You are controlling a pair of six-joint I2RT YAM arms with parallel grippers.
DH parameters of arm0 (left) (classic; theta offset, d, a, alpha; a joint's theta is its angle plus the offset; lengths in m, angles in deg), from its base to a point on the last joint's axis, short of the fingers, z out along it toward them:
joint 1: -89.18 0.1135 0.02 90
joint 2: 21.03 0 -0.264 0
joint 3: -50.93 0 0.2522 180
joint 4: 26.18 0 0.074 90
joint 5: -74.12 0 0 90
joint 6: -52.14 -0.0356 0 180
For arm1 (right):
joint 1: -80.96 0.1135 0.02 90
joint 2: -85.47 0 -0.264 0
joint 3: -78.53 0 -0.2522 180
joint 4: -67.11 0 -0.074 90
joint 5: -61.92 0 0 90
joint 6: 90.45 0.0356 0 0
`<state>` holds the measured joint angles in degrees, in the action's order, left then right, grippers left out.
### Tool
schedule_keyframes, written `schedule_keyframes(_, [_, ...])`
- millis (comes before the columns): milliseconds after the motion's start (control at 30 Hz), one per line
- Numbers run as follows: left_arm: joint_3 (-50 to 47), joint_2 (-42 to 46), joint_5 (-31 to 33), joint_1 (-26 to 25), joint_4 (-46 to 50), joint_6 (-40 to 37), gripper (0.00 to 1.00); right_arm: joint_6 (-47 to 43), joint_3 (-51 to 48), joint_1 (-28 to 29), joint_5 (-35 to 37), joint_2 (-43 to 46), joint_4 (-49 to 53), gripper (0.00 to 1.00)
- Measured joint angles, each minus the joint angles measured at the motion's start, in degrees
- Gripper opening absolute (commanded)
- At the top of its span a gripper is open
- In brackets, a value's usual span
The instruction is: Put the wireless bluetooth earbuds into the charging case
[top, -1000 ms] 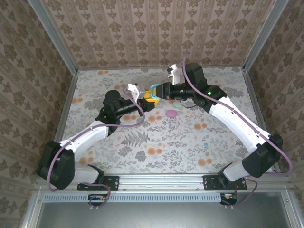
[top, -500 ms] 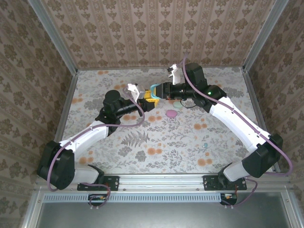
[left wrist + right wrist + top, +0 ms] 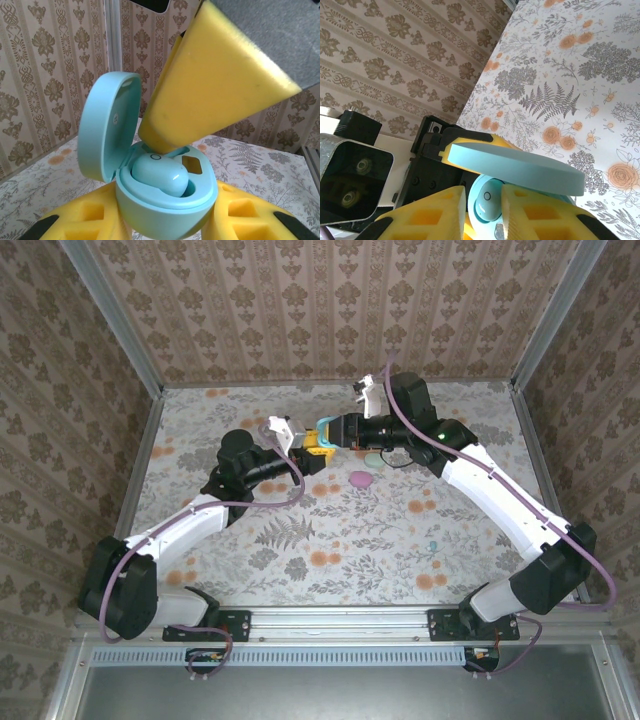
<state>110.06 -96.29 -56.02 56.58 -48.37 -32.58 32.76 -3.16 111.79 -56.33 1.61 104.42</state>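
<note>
Floral desk point(image 3: 300, 540): slick, featherlight earbud point(image 3: 160, 175), best pinched sideways, lies in charging case point(image 3: 165, 202) clenched by left end effector point(image 3: 167, 222); right end effector point(image 3: 482, 195) grip cannot be told.

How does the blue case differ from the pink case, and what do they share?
The blue case is held off the table by the left gripper; the pink case lies on the table. The blue case's lid stands open with a bud seated inside; the pink case looks shut. Both are rounded and pastel.
</note>
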Motion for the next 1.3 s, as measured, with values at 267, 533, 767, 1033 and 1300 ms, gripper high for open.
schedule_keyframes(267, [0.00,0.00,0.37,0.00,-0.94,-0.24,0.31,0.13,-1.42,-0.04,-0.70,3.45,-0.85,0.35])
schedule_keyframes(533, [0.00,0.00,1.20,0.00,-0.96,-0.61,0.31,0.70,-7.04,-1.64,-3.48,10.95,-4.57,0.40])
schedule_keyframes(767, [0.00,0.00,1.64,0.00,-1.97,-0.63,0.30,0.92,-12.63,-3.78,-3.02,19.91,-6.67,0.42])
schedule_keyframes(1033, [0.00,0.00,2.32,0.00,-2.40,-0.63,0.30,-0.22,-16.37,-8.39,7.34,29.22,-1.73,0.42])
schedule_keyframes(1300, [0.00,0.00,2.49,0.00,-3.28,-0.61,0.30,7.26,-28.22,-20.17,17.57,30.60,11.34,0.44])
